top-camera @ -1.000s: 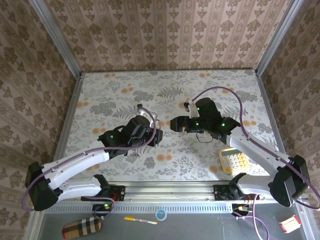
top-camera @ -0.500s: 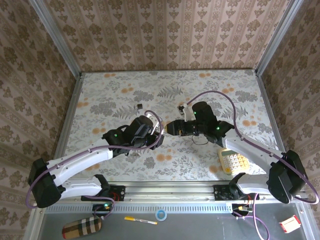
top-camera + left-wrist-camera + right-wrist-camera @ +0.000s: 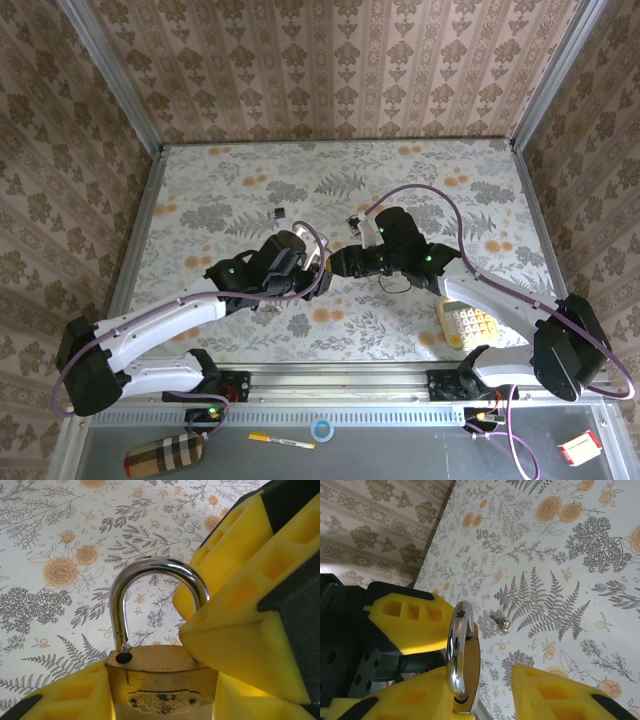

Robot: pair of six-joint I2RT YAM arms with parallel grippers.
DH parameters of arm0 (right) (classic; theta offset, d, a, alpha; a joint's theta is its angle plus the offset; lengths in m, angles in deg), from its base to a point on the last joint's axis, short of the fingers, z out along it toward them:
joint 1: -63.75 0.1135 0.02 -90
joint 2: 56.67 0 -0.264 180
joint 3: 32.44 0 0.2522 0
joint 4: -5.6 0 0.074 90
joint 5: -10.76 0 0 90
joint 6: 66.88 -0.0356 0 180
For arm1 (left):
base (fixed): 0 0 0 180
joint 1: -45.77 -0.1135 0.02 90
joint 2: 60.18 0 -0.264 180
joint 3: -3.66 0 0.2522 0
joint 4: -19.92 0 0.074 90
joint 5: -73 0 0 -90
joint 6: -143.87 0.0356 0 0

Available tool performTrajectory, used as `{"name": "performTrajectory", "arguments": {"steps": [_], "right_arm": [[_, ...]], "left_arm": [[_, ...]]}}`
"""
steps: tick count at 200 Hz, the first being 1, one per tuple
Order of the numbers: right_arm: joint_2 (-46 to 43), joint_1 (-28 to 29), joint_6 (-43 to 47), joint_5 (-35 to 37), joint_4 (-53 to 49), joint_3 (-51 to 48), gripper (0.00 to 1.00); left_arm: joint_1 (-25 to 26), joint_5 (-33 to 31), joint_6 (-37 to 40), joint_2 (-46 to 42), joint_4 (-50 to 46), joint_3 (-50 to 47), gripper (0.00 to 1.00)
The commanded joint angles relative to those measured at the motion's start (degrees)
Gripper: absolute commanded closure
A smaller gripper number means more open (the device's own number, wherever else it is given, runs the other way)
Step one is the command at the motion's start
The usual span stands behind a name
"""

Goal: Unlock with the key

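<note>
A brass padlock (image 3: 162, 680) with a silver shackle (image 3: 150, 567) stands between the yellow fingers of my left gripper (image 3: 162, 692), which is shut on its body. The shackle's free end sits just above its hole. In the top view the padlock (image 3: 320, 258) is at mid-table, with my left gripper (image 3: 311, 266) on its left and my right gripper (image 3: 334, 262) meeting it from the right. My right gripper (image 3: 485, 680) straddles the shackle (image 3: 456, 655). The shackle lies against one finger, and the other finger stands apart. The tiny dark key (image 3: 280, 212) lies on the table behind the left arm, also visible past the padlock (image 3: 500, 622).
A pale calculator (image 3: 468, 320) lies on the table at the near right. Metal-framed patterned walls close in the left, back and right sides. A pen (image 3: 280, 440), a tape roll (image 3: 321, 430) and a plaid pouch (image 3: 163, 456) lie on the ledge in front.
My right arm has moved left up to the padlock and its jaws have narrowed around the shackle. My left arm has barely moved the padlock.
</note>
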Motion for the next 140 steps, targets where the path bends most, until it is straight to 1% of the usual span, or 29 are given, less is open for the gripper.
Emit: {"name": "performTrajectory", "arguments": {"steps": [1,52,74,95,104,113,131,140], "right_arm": [[-0.79,-0.31,3.76,5.99,-5.29,1.81,0.65],[-2.41,-1.55,4.7,11.32,-8.4,1.71,0.65],[-2.8,-1.55,4.87,14.07,-10.24,2.93,0.68],[-3.89,-1.55,4.03,13.45,-9.18,2.84,0.66],[-3.98,-1.55,3.37,12.37,-8.94,3.24,0.64],[-3.86,-1.55,2.56,11.51,-8.98,3.71,0.6],[-4.24,-1.55,0.88,12.41,-10.46,4.64,0.51],[-4.38,-1.57,0.37,12.81,-11.55,5.31,0.49]], "left_arm": [[0.09,1.97,1.28,-2.83,3.34,0.15,1.0],[0.2,2.08,1.05,-3.18,3.28,-0.38,1.0],[0.29,2.19,1.38,-2.89,2.74,-0.38,1.0],[0.57,1.37,1.67,-2.89,2.6,-0.63,1.0],[0.8,0.76,1.72,-2.68,2.56,-0.73,1.0],[1.13,-0.13,2.06,-2.23,2.3,-0.73,1.0],[2.35,-2.17,3.02,-1.04,2.02,-0.73,1.0],[3.11,-3.61,3.62,-0.53,1.82,-0.58,1.0]]}}
